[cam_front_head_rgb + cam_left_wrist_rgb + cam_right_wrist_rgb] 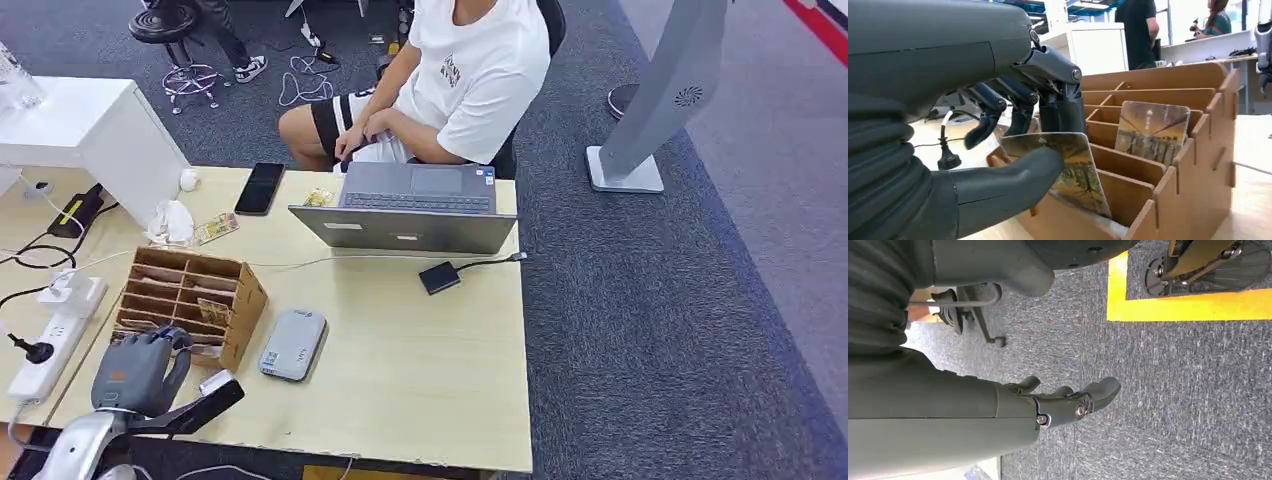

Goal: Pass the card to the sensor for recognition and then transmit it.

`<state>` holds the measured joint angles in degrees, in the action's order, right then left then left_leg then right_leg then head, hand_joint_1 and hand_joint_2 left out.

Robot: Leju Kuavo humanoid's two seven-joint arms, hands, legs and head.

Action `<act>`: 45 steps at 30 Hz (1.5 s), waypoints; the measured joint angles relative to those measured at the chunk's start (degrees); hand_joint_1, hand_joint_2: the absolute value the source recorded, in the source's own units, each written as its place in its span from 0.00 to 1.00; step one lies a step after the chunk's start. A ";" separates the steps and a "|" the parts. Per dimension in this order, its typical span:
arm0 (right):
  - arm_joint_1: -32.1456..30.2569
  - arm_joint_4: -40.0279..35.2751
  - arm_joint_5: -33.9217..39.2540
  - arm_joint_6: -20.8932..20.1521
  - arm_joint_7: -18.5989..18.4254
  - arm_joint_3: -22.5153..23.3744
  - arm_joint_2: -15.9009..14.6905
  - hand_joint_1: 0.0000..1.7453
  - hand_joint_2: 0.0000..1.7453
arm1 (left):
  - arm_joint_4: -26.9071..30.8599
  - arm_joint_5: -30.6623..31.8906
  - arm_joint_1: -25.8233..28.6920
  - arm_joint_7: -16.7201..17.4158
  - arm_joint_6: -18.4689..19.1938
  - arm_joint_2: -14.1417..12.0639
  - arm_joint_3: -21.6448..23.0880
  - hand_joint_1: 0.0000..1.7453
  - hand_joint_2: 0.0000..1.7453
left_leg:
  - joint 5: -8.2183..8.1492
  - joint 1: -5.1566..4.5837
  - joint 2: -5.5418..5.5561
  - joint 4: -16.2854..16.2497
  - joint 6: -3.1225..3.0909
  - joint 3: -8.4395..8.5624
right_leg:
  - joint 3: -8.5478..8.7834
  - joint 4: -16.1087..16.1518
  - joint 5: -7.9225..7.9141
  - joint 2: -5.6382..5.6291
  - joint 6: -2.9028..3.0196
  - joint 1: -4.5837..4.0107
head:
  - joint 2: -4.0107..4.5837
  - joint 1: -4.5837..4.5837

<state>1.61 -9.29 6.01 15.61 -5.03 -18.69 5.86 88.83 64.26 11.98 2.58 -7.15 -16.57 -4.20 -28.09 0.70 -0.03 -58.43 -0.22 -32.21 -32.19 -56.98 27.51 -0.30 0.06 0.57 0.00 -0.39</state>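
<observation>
Pinching a picture card at the wooden rack, the left hand grips it; right hand hangs loose, holding nothing; no readable writing.

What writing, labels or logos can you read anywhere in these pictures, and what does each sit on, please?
None can be read.
Grey device: label too small.
Person's white shirt: chest print blurred.
Laptop: stickers too small.
Card in the left hand: picture, no legible words.
</observation>
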 joint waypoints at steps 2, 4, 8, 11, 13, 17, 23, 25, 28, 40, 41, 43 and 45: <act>0.00 0.02 0.00 -0.02 -0.04 0.00 0.00 0.00 1.00 | 0.00 0.00 0.00 0.00 0.02 -0.09 0.00 1.00 1.00 | 0.00 0.00 0.00 0.00 0.00 0.00 | 0.00 0.00 0.00 0.00 0.00 0.00 | 0.00 0.00; 0.01 0.02 0.06 0.04 -0.04 0.00 0.00 0.00 1.00 | 0.00 -0.07 0.01 0.00 -0.13 -0.11 0.00 1.00 1.00 | 0.00 0.00 0.00 0.00 0.00 0.00 | 0.00 0.00 0.00 0.00 0.00 0.00 | 0.00 0.00; 0.00 0.02 0.28 0.72 -0.18 0.00 0.02 0.00 1.00 | 0.57 -0.70 0.08 -0.46 -1.42 -0.24 0.00 1.00 1.00 | 0.00 0.01 0.00 0.00 0.00 0.00 | 0.00 -0.01 0.00 0.00 0.00 0.00 | 0.00 -0.02; -0.01 0.02 0.50 1.14 -0.04 0.02 0.11 0.00 1.00 | 3.48 -1.68 0.85 -1.73 -3.28 -0.35 0.00 1.00 1.00 | 0.00 0.01 0.00 0.00 0.00 -0.01 | 0.00 -0.01 0.00 0.00 0.00 -0.01 | 0.00 -0.02; -0.01 0.02 1.16 1.29 0.20 0.04 0.13 0.00 1.00 | 6.46 -2.05 1.61 -2.55 -4.32 -0.42 0.00 1.00 1.00 | 0.00 0.00 0.00 0.00 0.00 -0.02 | -0.01 0.00 0.00 0.00 0.00 -0.02 | 0.00 -0.02; -0.01 0.02 1.38 1.55 0.26 0.06 0.17 0.00 1.00 | 13.03 -2.23 3.02 -3.87 -6.32 -0.44 0.00 1.00 1.00 | 0.00 -0.02 0.01 0.00 -0.01 -0.02 | -0.01 0.01 0.00 0.00 0.00 -0.01 | 0.00 0.00; -0.01 0.02 2.05 2.12 0.41 0.13 0.35 0.00 1.00 | 22.30 -3.72 3.44 -5.18 -9.84 -1.86 0.24 1.00 1.00 | 0.00 -0.01 0.01 -0.01 0.00 0.00 | -0.04 0.01 0.00 0.02 0.00 -0.01 | 0.00 0.00; -0.02 0.02 1.62 1.97 0.39 0.13 0.37 0.00 1.00 | 23.32 -5.25 1.61 -5.42 -9.81 -2.51 0.39 1.00 1.00 | 0.03 0.00 0.03 -0.02 -0.02 0.01 | -0.06 0.01 0.00 0.06 0.00 -0.01 | 0.00 0.00; 0.19 0.02 -0.39 1.20 0.02 -0.20 0.37 0.00 1.00 | 21.79 -8.35 -5.83 -6.60 -9.95 -4.02 0.37 1.00 1.00 | 0.20 0.03 0.32 -0.03 0.05 -0.06 | 0.01 -0.02 -0.03 0.33 0.02 -0.02 | 0.00 -0.02; 1.03 0.02 -3.32 -1.18 -0.37 -2.78 -0.22 0.00 1.00 | -5.98 -2.91 -36.71 -8.09 -19.80 -5.77 1.72 1.00 1.00 | 0.46 0.07 0.25 -0.05 0.16 -0.07 | -0.10 -0.06 -0.36 0.18 0.14 -0.06 | 0.00 -0.04; 1.05 0.02 -3.50 -1.33 -0.46 -2.89 -0.28 0.00 1.00 | -7.97 -2.45 -38.30 -8.11 -20.50 -5.64 2.05 1.00 1.00 | 0.46 0.06 0.24 -0.05 0.16 -0.08 | -0.10 -0.06 -0.36 0.18 0.14 -0.06 | 0.00 -0.02; 1.17 0.02 -4.02 -1.77 -0.94 -3.06 -0.35 0.00 1.00 | -11.42 -1.55 -41.15 -8.15 -21.18 -5.44 2.82 1.00 1.00 | 0.46 0.06 0.22 -0.06 0.16 -0.09 | -0.12 -0.05 -0.36 0.15 0.13 -0.06 | 0.00 -0.02; 1.30 0.02 -4.17 -2.08 -1.29 -3.35 -0.44 0.00 1.00 | -15.23 -1.27 -44.13 -8.07 -21.05 -5.12 3.71 1.00 1.00 | 0.45 0.06 0.21 -0.06 0.16 -0.10 | -0.14 -0.05 -0.36 0.13 0.13 -0.06 | 0.00 0.00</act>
<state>2.91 -9.27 1.84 13.53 -6.32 -22.03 5.42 73.60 62.99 -32.15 -5.49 -28.20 -21.68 -0.49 -27.64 0.76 0.18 -58.49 -0.06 -32.31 -32.33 -57.03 27.15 -0.17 0.19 0.52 0.00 -0.39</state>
